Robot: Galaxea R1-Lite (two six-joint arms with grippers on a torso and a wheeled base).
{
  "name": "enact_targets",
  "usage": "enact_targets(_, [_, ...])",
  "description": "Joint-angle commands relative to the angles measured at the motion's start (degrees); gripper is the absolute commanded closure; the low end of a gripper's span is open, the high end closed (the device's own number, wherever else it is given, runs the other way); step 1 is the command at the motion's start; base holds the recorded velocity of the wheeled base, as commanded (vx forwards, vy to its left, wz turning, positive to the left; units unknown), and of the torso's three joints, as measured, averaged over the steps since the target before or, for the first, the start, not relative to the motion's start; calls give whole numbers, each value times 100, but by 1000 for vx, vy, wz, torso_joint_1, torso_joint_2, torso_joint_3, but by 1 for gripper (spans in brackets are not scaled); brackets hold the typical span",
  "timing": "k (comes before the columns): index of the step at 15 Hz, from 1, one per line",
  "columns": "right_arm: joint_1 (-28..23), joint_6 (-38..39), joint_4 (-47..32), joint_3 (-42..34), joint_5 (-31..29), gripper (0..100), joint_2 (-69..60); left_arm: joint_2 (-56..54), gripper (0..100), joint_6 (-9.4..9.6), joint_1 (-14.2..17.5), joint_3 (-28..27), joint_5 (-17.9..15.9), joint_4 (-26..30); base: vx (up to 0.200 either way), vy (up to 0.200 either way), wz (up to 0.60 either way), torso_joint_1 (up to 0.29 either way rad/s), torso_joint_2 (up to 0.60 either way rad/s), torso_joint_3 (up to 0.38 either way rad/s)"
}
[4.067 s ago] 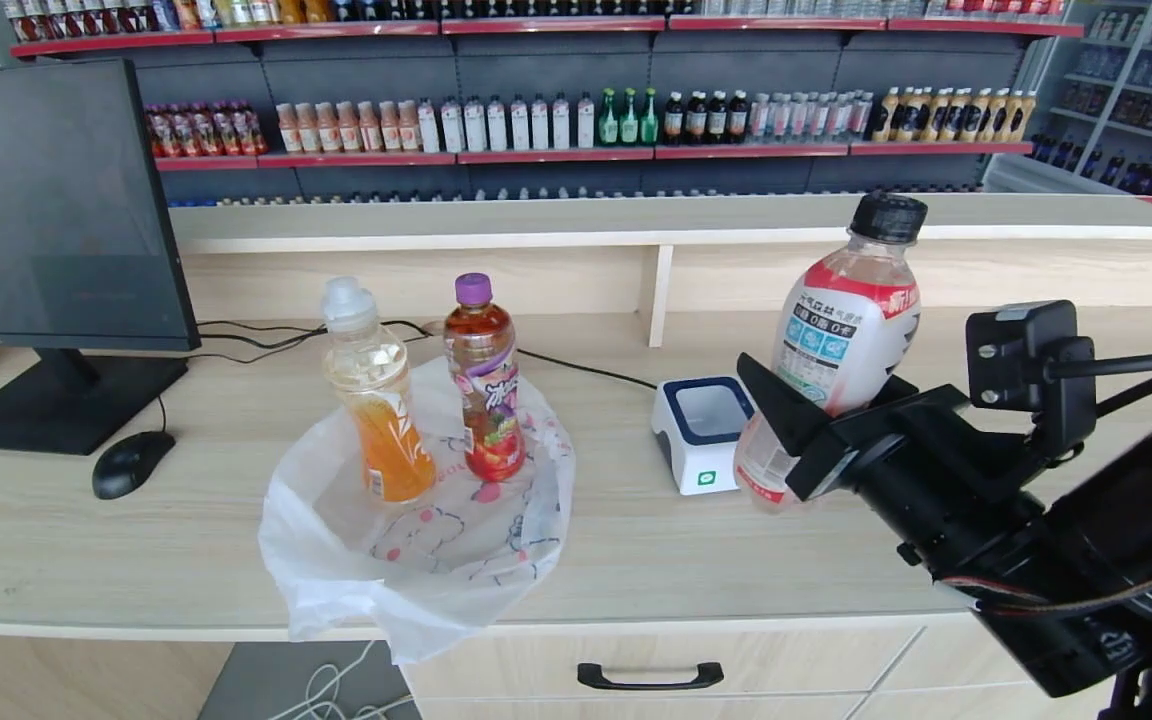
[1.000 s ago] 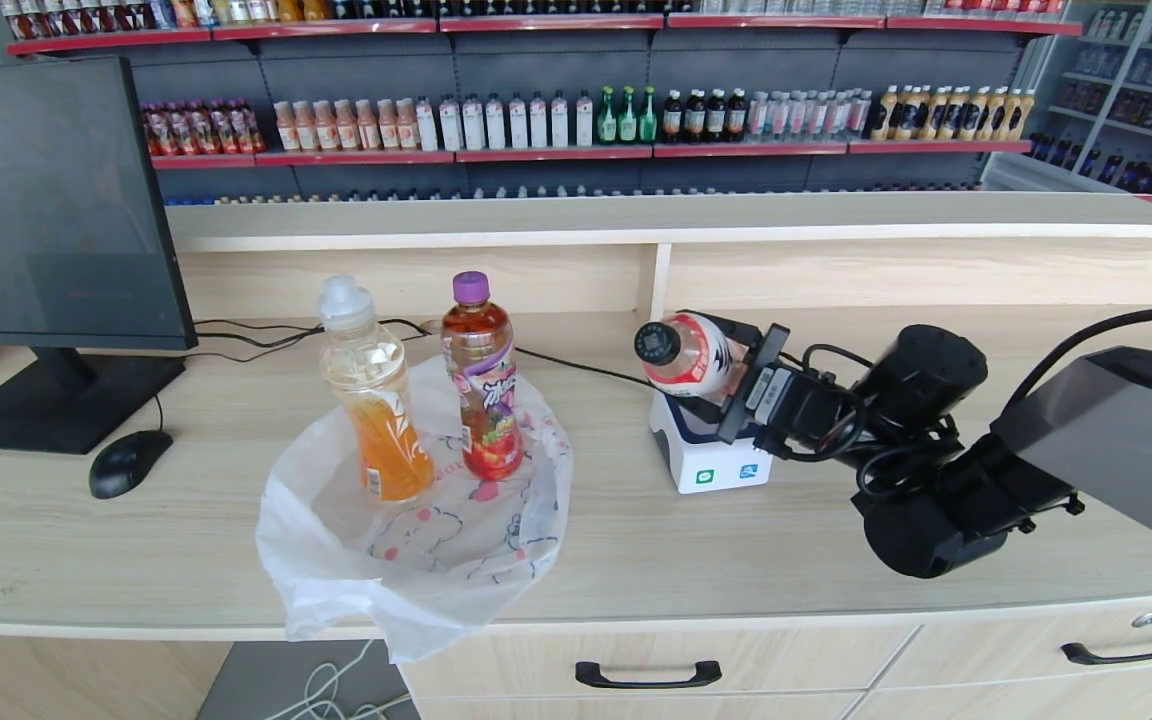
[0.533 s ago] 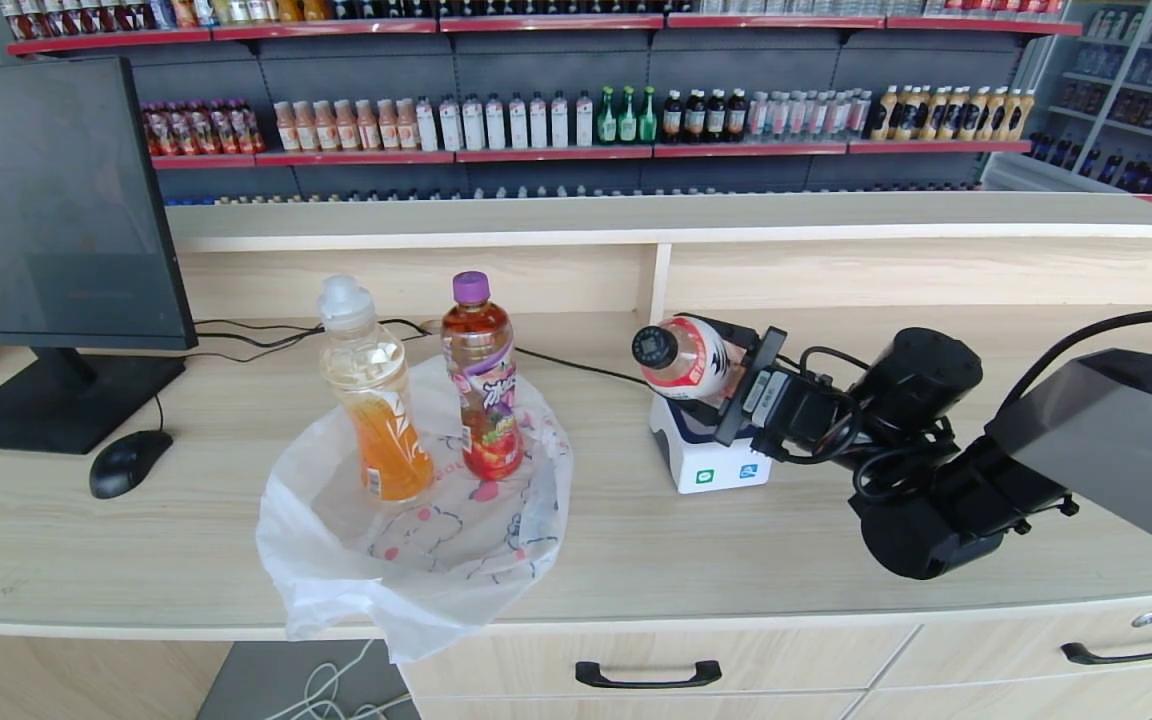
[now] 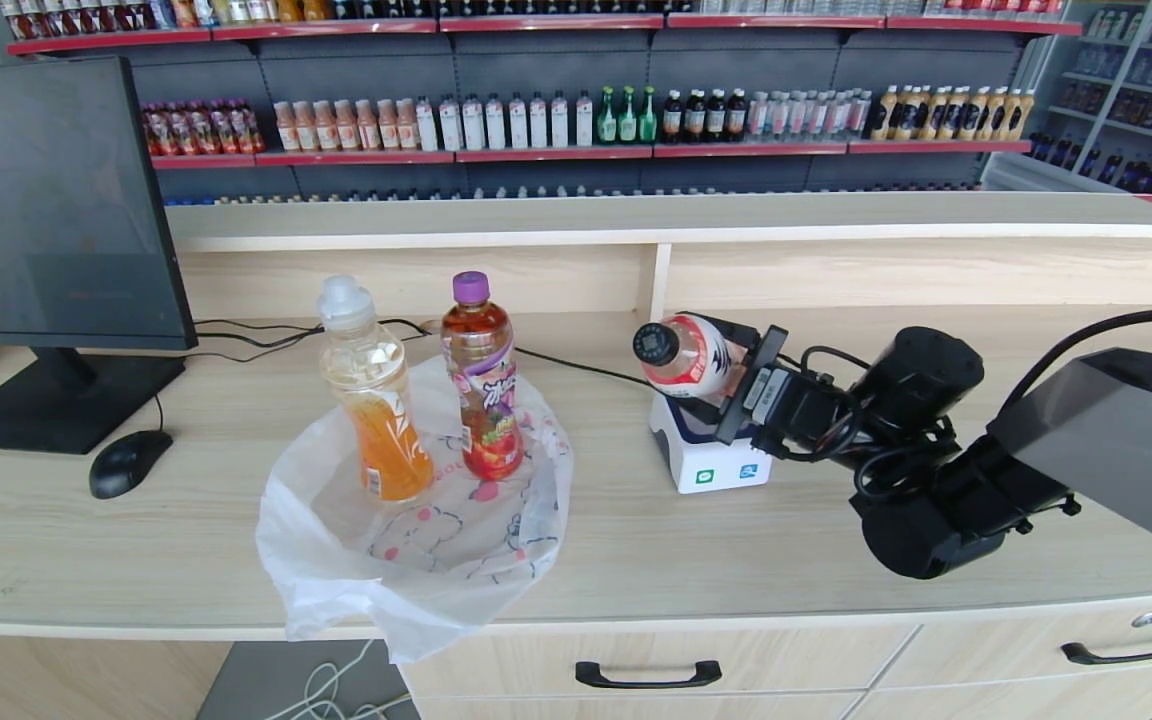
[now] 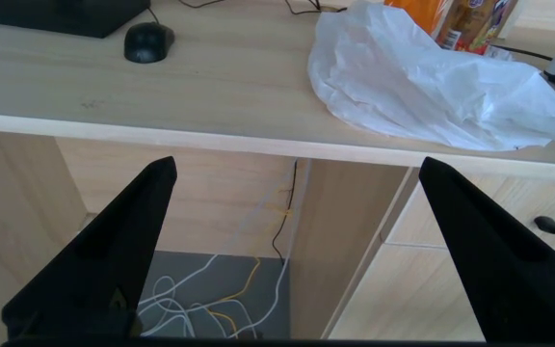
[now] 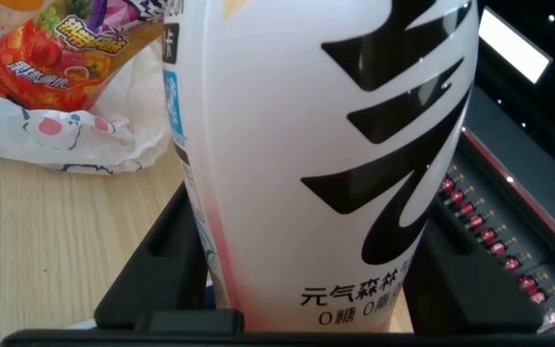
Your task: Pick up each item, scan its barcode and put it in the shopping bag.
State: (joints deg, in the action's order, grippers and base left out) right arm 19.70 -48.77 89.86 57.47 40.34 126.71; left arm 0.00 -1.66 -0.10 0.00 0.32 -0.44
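Note:
My right gripper [image 4: 726,375] is shut on a white-and-red bottle [image 4: 686,355] with a black cap, held on its side just above the white barcode scanner [image 4: 706,450], cap toward the bag. The right wrist view has the same bottle [image 6: 326,164] between the fingers. A white shopping bag [image 4: 416,520] lies open on the counter left of the scanner, with an orange drink bottle [image 4: 371,395] and a red fruit-drink bottle [image 4: 481,380] standing in it. My left gripper [image 5: 292,251] is open in front of the counter's front edge, near the bag [image 5: 432,72].
A black monitor [image 4: 46,220] and a mouse [image 4: 126,462] sit at the counter's left. A cable [image 4: 576,368] runs behind the bag to the scanner. A raised ledge [image 4: 656,215] backs the counter; drawers with black handles [image 4: 648,675] lie below the front edge.
Four seconds ago the right gripper held the bottle upright near the camera; it has since laid it sideways over the scanner. Over the last second it has hardly moved.

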Motion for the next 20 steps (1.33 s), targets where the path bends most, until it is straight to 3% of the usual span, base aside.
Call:
enact_targets(1, [25, 8, 14, -16, -35, 100, -85, 0, 0, -1, 1, 0, 3, 0, 0, 0, 0, 0, 0, 0])
enact_targets(5, [16, 96, 14, -51, -44, 100, -340, 0, 0, 8, 1, 0, 3, 9, 0, 0, 0, 0, 0, 0])
enact_targets(11, [368, 509, 14, -174, -1125, 100, -981, 0, 0, 8, 1, 0, 3, 9, 0, 0, 0, 0, 0, 0])
enact_targets(16, [596, 1907, 14, -675, -2795, 100, -1553, 0, 0, -1, 1, 0, 3, 9, 0, 0, 0, 0, 0, 0])
enact_targets(20, [596, 2768, 14, -921, -3304, 100, -1649, 0, 0, -1, 1, 0, 3, 18, 0, 0, 0, 0, 0, 0])
